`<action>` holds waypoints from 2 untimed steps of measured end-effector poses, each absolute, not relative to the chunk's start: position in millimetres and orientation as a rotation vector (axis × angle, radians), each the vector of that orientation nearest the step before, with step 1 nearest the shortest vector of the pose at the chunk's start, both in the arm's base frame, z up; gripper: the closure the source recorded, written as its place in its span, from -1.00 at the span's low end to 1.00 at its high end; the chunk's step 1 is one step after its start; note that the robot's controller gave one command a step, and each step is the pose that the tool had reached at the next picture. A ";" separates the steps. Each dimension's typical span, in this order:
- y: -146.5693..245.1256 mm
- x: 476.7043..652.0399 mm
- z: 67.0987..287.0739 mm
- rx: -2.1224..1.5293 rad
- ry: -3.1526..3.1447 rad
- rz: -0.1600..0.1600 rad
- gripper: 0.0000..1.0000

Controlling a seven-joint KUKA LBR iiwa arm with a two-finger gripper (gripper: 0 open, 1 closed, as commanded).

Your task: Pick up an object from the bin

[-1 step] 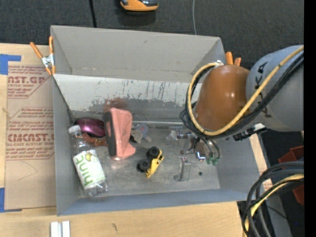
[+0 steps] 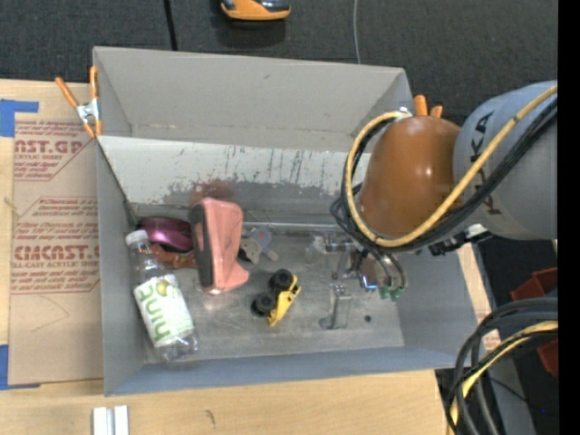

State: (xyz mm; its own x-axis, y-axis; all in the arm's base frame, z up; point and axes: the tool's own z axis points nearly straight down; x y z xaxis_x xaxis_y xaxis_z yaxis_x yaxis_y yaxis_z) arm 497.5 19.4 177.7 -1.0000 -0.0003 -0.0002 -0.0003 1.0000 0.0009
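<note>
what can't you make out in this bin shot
All in the camera view:
- the gripper: its top sits under the orange cover on the arm; whether it touches the bin floor is unclear.
- the magenta thing, left back: partly behind the pink object and the clear bottle; kind unclear.
- small grey bits beside the pink object: too small to name.
- the bin: right back corner covered by the arm.
</note>
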 end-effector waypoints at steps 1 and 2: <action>40.3 531.4 127.4 -0.086 3.131 0.000 -1.00; 48.1 509.6 87.1 -0.418 3.113 0.001 -1.00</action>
